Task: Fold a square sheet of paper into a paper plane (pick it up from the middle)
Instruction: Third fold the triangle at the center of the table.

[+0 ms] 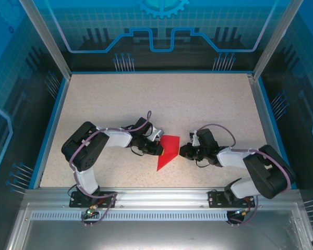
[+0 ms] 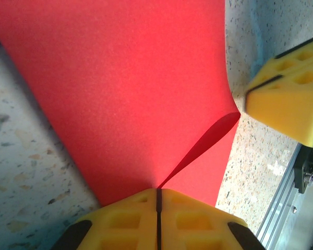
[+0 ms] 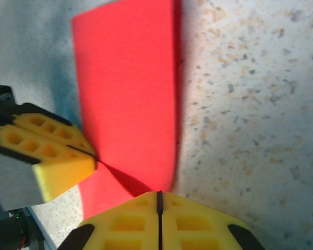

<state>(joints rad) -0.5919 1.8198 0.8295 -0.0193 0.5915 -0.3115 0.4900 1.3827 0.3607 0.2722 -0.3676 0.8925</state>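
The square sheet of paper (image 1: 168, 149) is bright red and folded to a pointed shape, lying on the speckled table between the two arms. My left gripper (image 1: 160, 149) is shut on its left edge. In the left wrist view the yellow fingertips (image 2: 141, 208) pinch the paper (image 2: 120, 78), and a raised flap runs from them toward my right gripper (image 2: 247, 94). My right gripper (image 1: 182, 152) is shut with its tips (image 3: 159, 192) at the paper's (image 3: 130, 78) right edge; whether they pinch it is unclear. The left gripper (image 3: 95, 159) is at the left of the right wrist view.
The speckled table (image 1: 208, 104) stretches open behind and beside the paper, ringed by a blue rim (image 1: 48, 135). An aluminium rail (image 1: 156, 200) with the arm bases runs along the near edge, close behind the grippers (image 2: 292, 192).
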